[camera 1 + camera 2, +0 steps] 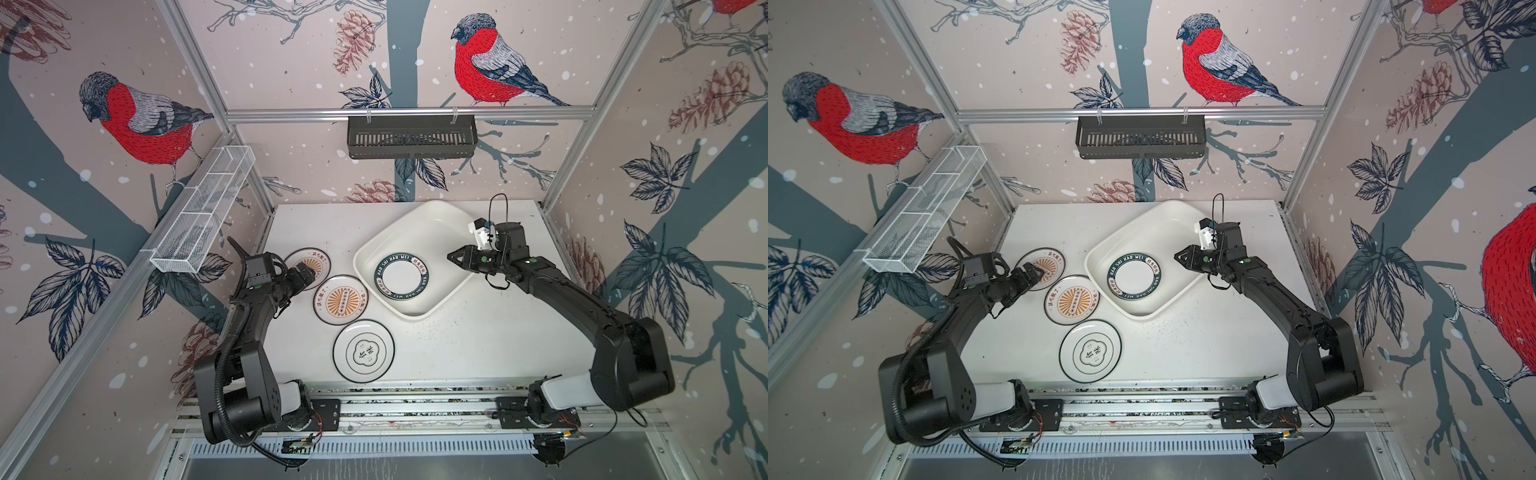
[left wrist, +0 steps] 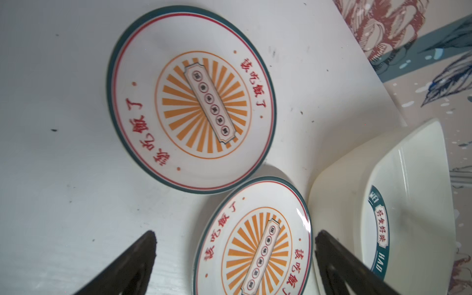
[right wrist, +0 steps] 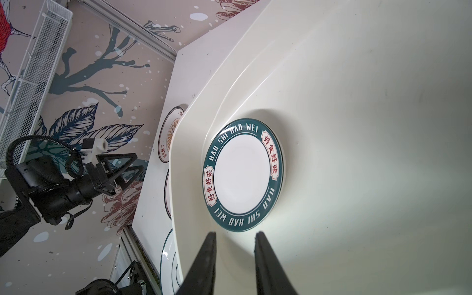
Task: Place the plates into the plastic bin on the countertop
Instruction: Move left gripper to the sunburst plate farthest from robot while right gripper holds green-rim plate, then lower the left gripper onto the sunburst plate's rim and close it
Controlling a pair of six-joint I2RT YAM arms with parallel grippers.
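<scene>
We find a glossy round white plate with a dark green lettered rim (image 1: 401, 277) flat in the shallow white rounded-rectangular plastic bin (image 1: 419, 226); free floor behind it. Beside the bin, on the speckled white countertop (image 1: 478, 345), lie a far sunburst plate (image 2: 191, 102), a near sunburst plate (image 1: 341, 300) and a black-rimmed emblem plate (image 1: 364, 351). The left gripper (image 2: 235, 236) hangs wide open above the sunburst plates; the right gripper (image 3: 235, 233), narrowly parted, hangs over the bin
</scene>
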